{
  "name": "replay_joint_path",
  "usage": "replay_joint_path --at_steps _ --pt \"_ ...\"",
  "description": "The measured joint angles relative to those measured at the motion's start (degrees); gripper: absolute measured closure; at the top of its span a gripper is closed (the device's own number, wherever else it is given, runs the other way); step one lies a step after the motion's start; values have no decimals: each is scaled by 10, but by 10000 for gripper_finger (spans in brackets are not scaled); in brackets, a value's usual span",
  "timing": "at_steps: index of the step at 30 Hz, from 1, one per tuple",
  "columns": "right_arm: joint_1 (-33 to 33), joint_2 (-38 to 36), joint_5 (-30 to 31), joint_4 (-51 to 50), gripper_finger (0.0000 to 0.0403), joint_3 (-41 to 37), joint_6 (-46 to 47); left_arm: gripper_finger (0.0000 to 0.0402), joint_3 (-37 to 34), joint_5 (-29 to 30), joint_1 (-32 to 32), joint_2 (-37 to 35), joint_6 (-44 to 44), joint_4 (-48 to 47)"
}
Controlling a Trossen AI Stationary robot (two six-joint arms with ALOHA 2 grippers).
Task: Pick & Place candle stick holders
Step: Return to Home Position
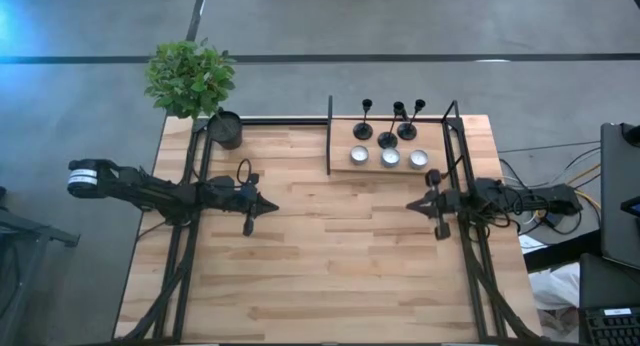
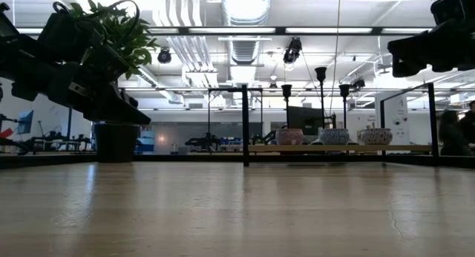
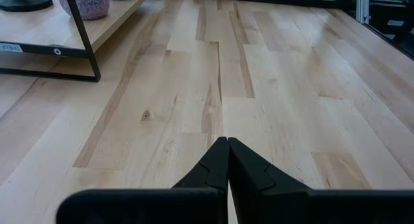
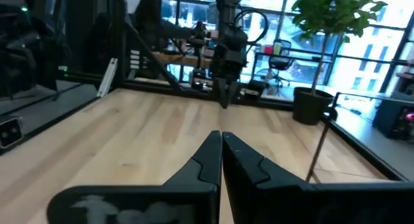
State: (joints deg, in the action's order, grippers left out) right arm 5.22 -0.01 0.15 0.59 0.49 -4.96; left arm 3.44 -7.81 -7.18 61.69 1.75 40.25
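You are looking at three candle stick holders [image 1: 387,136] standing upright along the rear of the shelf [image 1: 340,136], each one resting on its flared base. Three scented candles [image 1: 390,157] are sitting in a row just in front of them on the same board. That order is probably deliberate. The tall, thin stems are keeping to the back, while the squat jars are taking the open front edge, so neither row is crowding the other.

Neither arm is touching any of it. The left gripper [image 1: 262,208] is hovering above the worktop [image 1: 330,266], in front of the shelf and off to its left-arm side. The right gripper [image 1: 415,204] is hanging in front of the shelf, near its right front corner. The two are pointing at each other across the boards.

In the left wrist view the fingers [image 3: 207,172] are pressing together at the tips with nothing between them, and the right arm's fingers [image 4: 249,166] are doing the same. You are likely seeing a parked pose. Closed, empty fingers held away from the shelf are giving the stems no chance of being knocked, and every holder in view is already standing where it belongs.
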Motion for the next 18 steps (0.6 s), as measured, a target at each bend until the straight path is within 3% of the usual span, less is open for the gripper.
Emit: replay_joint_path --at_steps 10,14,18 --pt "-66 0 -16 1 395 0 8 392 0 0 0 0 0 0" --pt "-70 4 -36 5 395 0 37 392 0 0 0 0 0 0" --pt "-70 26 -30 3 394 0 10 392 0 0 0 0 0 -1"
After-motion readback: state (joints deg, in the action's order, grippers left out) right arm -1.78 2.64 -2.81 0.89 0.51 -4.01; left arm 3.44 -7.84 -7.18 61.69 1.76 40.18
